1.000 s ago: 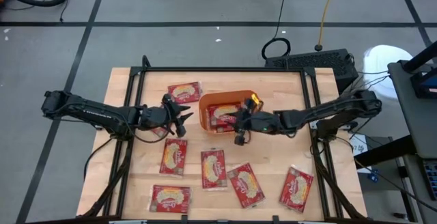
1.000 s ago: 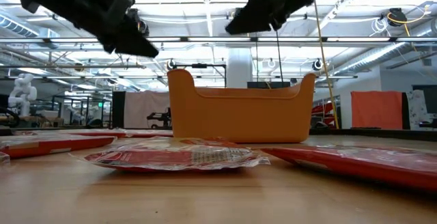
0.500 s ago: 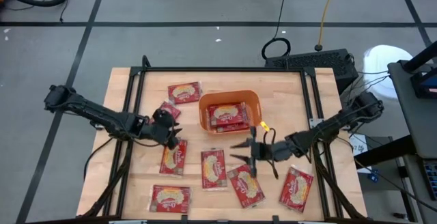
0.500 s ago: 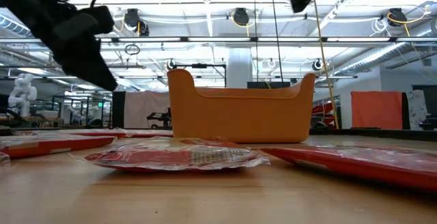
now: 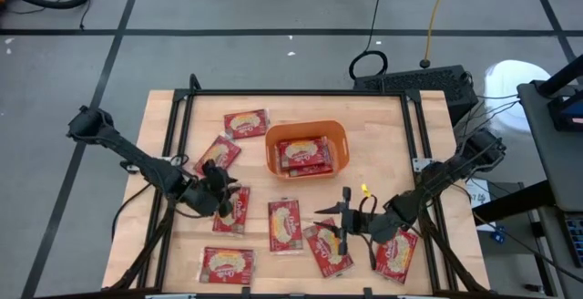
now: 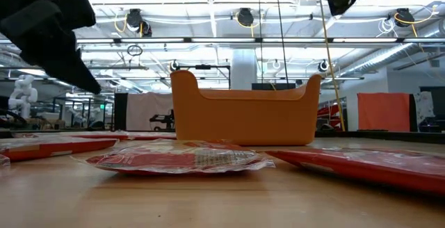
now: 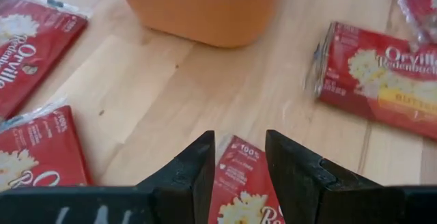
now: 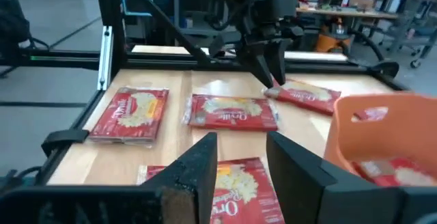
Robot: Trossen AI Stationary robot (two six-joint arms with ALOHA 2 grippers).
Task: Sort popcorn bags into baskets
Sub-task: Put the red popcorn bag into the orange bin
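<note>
- Your left gripper (image 5: 228,195), fingers parted and holding nothing, hovers over a popcorn bag (image 5: 232,211) left of the orange basket (image 5: 306,131)
- Your right gripper (image 5: 338,222), likewise parted and empty, hangs over a second bag (image 5: 330,247) in front of that basket

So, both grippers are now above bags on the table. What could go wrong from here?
1. The right gripper is open over a bag that lies close to a second bag; it may nudge that one.
2. The left gripper, also open, hangs over the edge of its bag, so the grip may slip.
3. The bin already holds bags, so new ones may pile unevenly.
</note>
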